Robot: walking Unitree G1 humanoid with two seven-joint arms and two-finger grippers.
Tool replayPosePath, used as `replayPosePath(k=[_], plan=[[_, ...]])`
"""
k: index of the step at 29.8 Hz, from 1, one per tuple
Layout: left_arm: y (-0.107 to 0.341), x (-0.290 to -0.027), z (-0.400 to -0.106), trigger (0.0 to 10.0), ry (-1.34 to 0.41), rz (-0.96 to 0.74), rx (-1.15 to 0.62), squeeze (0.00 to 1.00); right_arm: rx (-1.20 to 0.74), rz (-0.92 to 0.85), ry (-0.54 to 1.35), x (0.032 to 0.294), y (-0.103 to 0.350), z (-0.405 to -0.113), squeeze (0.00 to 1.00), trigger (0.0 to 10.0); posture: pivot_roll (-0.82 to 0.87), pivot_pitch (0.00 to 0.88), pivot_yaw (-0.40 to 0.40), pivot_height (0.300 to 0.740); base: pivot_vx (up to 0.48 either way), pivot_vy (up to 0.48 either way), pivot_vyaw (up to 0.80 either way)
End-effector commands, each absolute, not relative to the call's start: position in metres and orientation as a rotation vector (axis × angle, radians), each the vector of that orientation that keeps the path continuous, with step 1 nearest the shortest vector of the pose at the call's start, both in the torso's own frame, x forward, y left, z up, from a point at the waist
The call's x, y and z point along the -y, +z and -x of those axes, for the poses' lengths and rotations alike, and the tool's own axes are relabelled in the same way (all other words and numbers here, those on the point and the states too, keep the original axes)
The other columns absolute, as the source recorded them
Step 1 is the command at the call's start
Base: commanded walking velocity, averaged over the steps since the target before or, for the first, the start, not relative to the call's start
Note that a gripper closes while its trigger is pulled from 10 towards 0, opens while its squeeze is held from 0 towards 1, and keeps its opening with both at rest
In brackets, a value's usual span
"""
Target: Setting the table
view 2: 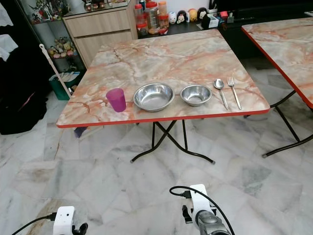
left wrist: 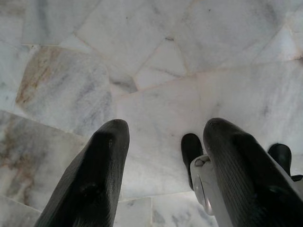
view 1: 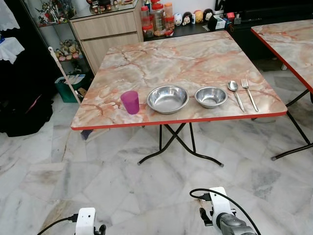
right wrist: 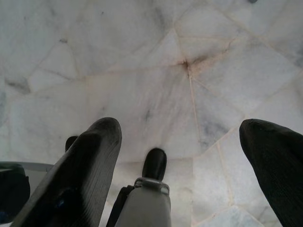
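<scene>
Item: large steel bowl (view 1: 167,99), taken as landmark, sitting on the marble-patterned folding table (view 1: 186,54) near its front red edge.

Place setting, outward from the landmark:
- purple cup (view 1: 130,102), standing upright just beside the large steel bowl on the robot's left, apart from it
- small steel bowl (view 1: 211,96), sitting just beside the large steel bowl on the robot's right, rims close but apart
- spoon (view 1: 235,92) and fork (view 1: 249,93), lying parallel beyond the small steel bowl, handles pointing toward the front edge

Surroundings: wooden cabinet (view 1: 105,30) standing behind the large steel bowl, past the table's far side; second table (view 1: 288,41) standing well to its right; marble floor (view 1: 127,191) lying between the robot and the table.

Arms: left gripper (left wrist: 165,161) hanging low over the floor, fingers spread moderately, holding nothing; right gripper (right wrist: 189,156) doing likewise, fingers spread wide, holding nothing.

Step, as judged: the setting is looking complete, with the robot standing back from the table. Any next move is calling for walking closer before reaching, or fetching a further piece from elsewhere
</scene>
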State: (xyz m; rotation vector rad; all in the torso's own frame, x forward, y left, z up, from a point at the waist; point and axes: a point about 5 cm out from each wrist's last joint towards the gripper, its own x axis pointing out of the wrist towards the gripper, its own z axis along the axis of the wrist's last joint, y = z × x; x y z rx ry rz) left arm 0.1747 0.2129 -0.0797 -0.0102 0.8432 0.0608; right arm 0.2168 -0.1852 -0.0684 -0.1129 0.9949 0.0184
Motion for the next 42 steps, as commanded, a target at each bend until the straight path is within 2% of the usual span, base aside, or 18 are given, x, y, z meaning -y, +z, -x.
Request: replayPosePath(k=[1,7,13,21,24,34,39,42], plan=[[-0.0812,-0.2164,-0.1702,10.0,0.084,0.019,-0.852,0.0,-0.997,0.092,0.023,0.181,-0.0703,-0.2144,0.0,10.0,-0.12,0.0,0.103,0.74,0.0,0.0,0.0],[-0.0814,-0.2152,-0.1701,10.0,0.076,0.02,-0.852,0.0,-1.006,0.101,0.036,0.1818,-0.0704,-0.214,0.0,10.0,-0.12,0.0,0.098,0.74,0.082,0.0,0.0],[-0.0808,-0.2156,-0.1713,10.0,0.078,0.022,-0.847,0.0,-0.999,0.09,0.039,0.1814,-0.0696,-0.2153,0.0,10.0,-0.11,0.0,0.093,0.706,0.251,0.0,0.0],[-0.0799,-0.2154,-0.1733,10.0,0.077,0.025,-0.843,0.0,-1.004,0.081,0.032,0.1818,-0.0689,-0.2166,0.0,10.0,-0.1,0.0,0.091,0.706,0.277,0.0,0.0],[-0.0796,-0.2152,-0.174,10.0,0.077,0.027,-0.841,0.0,-0.996,0.079,0.045,0.1814,-0.0682,-0.2178,0.0,10.0,-0.1,0.0,0.089,0.689,0.3,0.0,0.0],[-0.0788,-0.2134,-0.1763,10.0,0.073,0.03,-0.831,0.0,-0.997,0.082,0.039,0.1832,-0.0673,-0.219,0.0,10.0,-0.09,0.004,0.086,0.689,0.297,0.0,0.0],[-0.0786,-0.2129,-0.1768,10.0,0.073,0.03,-0.829,0.0,-0.991,0.076,0.047,0.1833,-0.0668,-0.2197,0.0,10.0,-0.09,0.011,0.084,0.659,0.299,0.0,-0.45],[-0.0786,-0.2126,-0.1769,10.0,0.073,0.031,-0.829,0.0,-0.987,0.063,0.034,0.1835,-0.0667,-0.2198,0.0,10.0,-0.09,0.011,0.084,0.659,0.299,0.0,-0.33]])
